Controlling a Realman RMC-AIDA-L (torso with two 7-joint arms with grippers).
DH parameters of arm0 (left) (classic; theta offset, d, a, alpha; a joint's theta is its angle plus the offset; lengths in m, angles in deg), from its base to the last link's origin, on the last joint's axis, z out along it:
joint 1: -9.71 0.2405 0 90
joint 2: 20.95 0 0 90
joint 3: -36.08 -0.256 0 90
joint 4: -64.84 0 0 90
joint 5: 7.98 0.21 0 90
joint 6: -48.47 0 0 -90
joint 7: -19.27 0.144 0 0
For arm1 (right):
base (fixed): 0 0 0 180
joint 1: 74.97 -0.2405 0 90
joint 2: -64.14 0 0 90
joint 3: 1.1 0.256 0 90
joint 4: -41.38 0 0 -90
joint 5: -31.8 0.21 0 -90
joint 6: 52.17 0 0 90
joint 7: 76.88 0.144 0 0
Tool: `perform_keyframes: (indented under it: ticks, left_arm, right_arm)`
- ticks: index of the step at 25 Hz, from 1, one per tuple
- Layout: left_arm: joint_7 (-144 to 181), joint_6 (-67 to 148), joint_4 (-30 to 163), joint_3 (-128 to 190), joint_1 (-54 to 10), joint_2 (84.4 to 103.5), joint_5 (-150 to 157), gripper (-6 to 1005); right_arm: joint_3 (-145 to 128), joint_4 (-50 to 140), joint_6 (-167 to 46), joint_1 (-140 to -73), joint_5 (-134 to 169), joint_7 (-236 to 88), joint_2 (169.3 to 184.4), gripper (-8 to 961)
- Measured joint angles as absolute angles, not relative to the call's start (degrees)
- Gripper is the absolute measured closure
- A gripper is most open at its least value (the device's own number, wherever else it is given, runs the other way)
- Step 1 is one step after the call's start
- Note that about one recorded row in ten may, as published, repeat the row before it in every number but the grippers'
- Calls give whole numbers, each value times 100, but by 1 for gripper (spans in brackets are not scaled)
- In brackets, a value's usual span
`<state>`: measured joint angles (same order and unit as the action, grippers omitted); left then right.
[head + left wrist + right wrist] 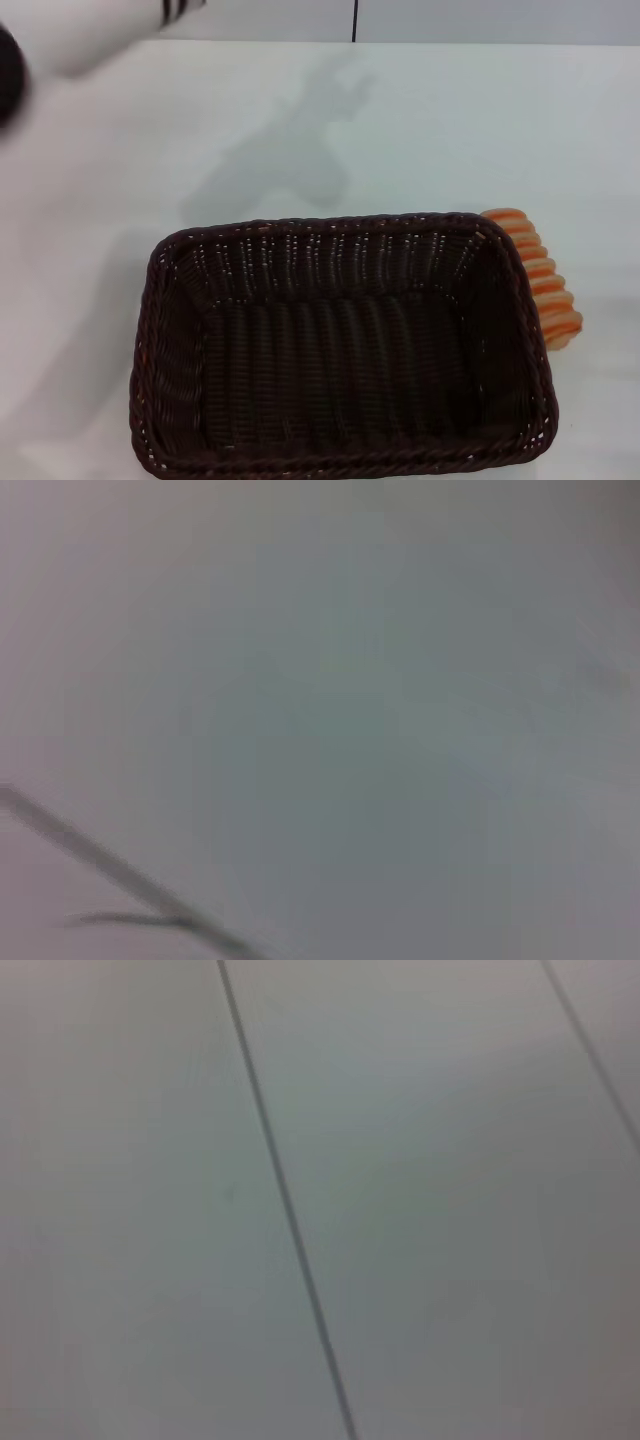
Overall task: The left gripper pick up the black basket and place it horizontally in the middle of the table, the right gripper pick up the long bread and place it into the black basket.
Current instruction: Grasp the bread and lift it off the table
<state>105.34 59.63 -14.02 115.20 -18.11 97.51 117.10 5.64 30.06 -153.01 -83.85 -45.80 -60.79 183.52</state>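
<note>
Black basket (340, 350) on table (400, 130), long bread (545, 285) touching

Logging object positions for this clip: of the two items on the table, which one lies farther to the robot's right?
The long bread: the tan, orange-striped loaf lying on the table against the outside of the black basket at its right end, not inside it.

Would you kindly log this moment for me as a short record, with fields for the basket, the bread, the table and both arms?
black basket: near edge of the table, long side across the head view, nothing inside
long bread: on the table, against the basket's right end, outside it, partly hidden by the rim
table: white
left arm: raised at the far left corner, gripper out of view
right arm: not in view
</note>
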Motion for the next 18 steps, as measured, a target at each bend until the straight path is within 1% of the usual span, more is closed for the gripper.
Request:
perform_keyframes:
  ticks: [1, 4, 6, 7, 8, 11, 12, 13, 14, 18]
  left_arm:
    - [10515, 4766, -1159, 11112, -1721, 9751, 11715, 396]
    - [9906, 2243, -524, 10564, -1634, 9748, 11806, 400]
    - [9092, 1157, -327, 10559, -1506, 9735, 11864, 403]
    - [9092, 1157, -327, 10559, -1506, 9735, 11864, 399]
    - [7370, 290, 10, 10816, -1258, 9670, 12143, 395]
    - [5464, -275, 850, 11348, -1113, 9666, 12917, 383]
    - [5464, -275, 850, 11348, -1113, 9666, 12917, 370]
    - [4237, -782, 1766, 11856, -1125, 9694, 13504, 357]
    - [3686, -950, 2162, 12060, -1136, 9693, 13715, 344]
    - [2336, -1095, 3070, 12412, -1121, 9653, 14014, 284]
  right_arm:
    - [476, 3010, -15299, -8389, -4580, -6080, 18350, 109]
    - [167, 3032, -15288, -8396, -4580, -6096, 18348, 108]
    - [-123, 3017, -15264, -8397, -4580, -6200, 18350, 109]
    - [-256, 3004, -15252, -8400, -4580, -6261, 18350, 109]
    - [-441, 2983, -15234, -8405, -4579, -6362, 18351, 110]
    - [-1023, 2909, -15163, -8447, -4580, -6636, 18358, 111]
    - [-1175, 2843, -15085, -8484, -4580, -6721, 18357, 111]
    - [-1268, 2800, -15025, -8515, -4581, -6771, 18355, 112]
    - [-1324, 2759, -14909, -8563, -4580, -6802, 18352, 112]
    - [-1452, 2689, -14232, -8790, -4629, -6839, 18355, 113]
